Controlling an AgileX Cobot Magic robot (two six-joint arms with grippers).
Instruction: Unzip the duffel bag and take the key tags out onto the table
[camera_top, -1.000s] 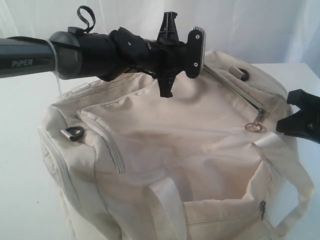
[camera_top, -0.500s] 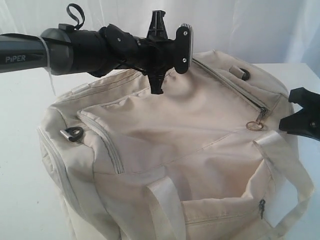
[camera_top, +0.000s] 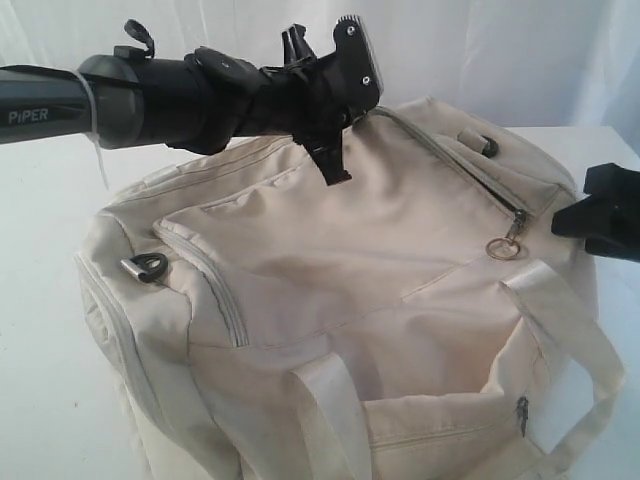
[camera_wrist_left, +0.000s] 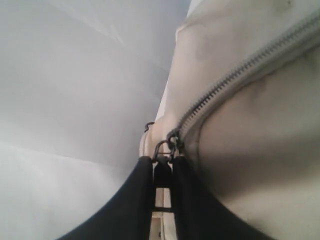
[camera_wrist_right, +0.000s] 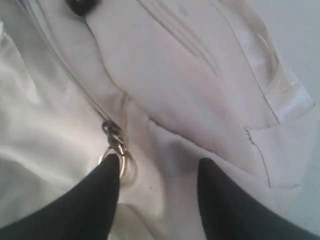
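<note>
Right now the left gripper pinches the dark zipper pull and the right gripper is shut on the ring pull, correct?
No. The right gripper is open: the right wrist view shows its fingers apart, the ring pull beside one fingertip, ungripped. The left gripper does pinch the dark zipper pull.

The table (camera_top: 45, 250) I work on is a plain white top, and the duffel bag (camera_top: 350, 260) lies directly on it. The bag rests on its base and covers most of the surface the exterior view shows, from close to the far edge down to where the picture cuts off at the near side. Bare white top shows beside the bag toward the left edge, and again along the far edge on the right, behind the bag's end. On the near right a strap handle (camera_top: 575, 340) loops down the bag's side; I cannot tell whether it touches the top.
</note>
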